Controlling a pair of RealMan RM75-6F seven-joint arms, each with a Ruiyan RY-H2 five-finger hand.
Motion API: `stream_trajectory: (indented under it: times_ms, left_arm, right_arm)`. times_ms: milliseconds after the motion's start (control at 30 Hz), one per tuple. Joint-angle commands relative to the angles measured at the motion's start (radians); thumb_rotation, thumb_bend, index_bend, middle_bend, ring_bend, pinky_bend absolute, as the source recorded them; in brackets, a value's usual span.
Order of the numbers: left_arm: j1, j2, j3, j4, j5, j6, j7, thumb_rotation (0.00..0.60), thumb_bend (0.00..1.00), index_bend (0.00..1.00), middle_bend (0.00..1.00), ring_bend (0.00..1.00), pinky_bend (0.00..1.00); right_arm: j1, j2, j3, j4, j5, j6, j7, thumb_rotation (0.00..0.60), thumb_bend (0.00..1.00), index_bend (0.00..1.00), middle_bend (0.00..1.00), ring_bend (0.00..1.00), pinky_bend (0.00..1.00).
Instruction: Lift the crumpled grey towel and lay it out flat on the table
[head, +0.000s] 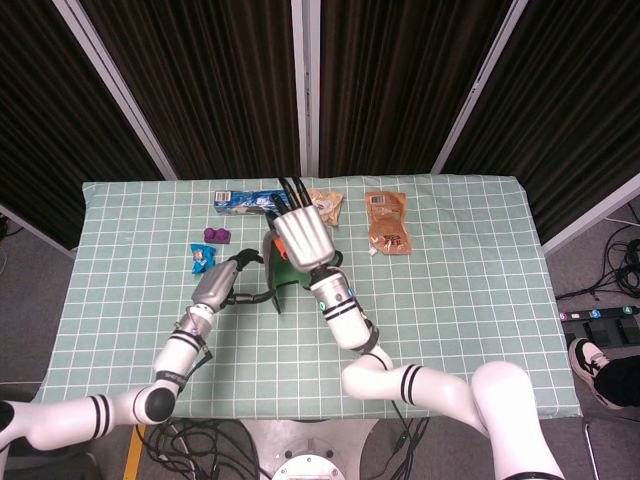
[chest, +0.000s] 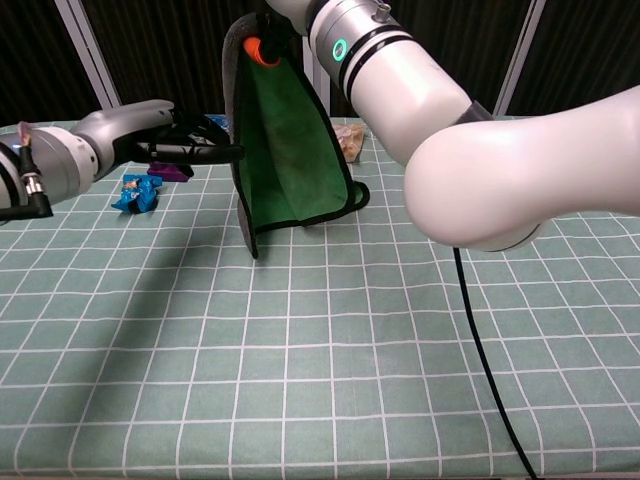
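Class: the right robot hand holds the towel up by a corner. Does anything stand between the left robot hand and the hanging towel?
Nothing visible does. The left robot hand reaches at the edge of the towel, which hangs from the right robot hand.

Table (head: 470, 300) had a pale green cloth with a white grid. Dark pleated curtains (head: 400, 80) hung behind at 12 o'clock, split by white frame bars (head: 305, 90). Grey floor (head: 600, 260) at 3 o'clock had black cables (head: 625, 262) and a power strip (head: 600, 322).
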Motion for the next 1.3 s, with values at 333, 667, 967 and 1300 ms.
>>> stream_trajectory:
  times_ms: [333,667,967,1300]
  left_arm:
    - [-0.065,-0.131,0.009,0.109,-0.163,0.069,0.174,0.293,0.0,0.31,0.24,0.2,0.28]
    - [-0.023,-0.168,0.005,0.151,-0.128,0.09,0.11,0.48,0.09,0.5,0.23,0.2,0.28]
    - [0.004,-0.218,-0.016,0.192,-0.086,0.104,0.041,0.568,0.17,0.57,0.27,0.24,0.3]
    - [0.033,-0.246,-0.046,0.22,-0.006,0.131,-0.043,0.6,0.36,0.71,0.36,0.25,0.32]
  right_arm:
    - [-0.034,0.005,-0.027,-0.057,0.01,0.032,0.011,0.6,0.45,0.81,0.26,0.02,0.0]
    - [-0.126,0.097,-0.068,-0.204,-0.022,0.075,0.076,0.6,0.44,0.81,0.26,0.02,0.0]
    - [-0.195,0.172,-0.101,-0.329,-0.034,0.09,0.119,0.6,0.44,0.81,0.26,0.02,0.0]
    - [-0.242,0.217,-0.121,-0.419,-0.019,0.083,0.146,0.6,0.44,0.81,0.26,0.02,0.0]
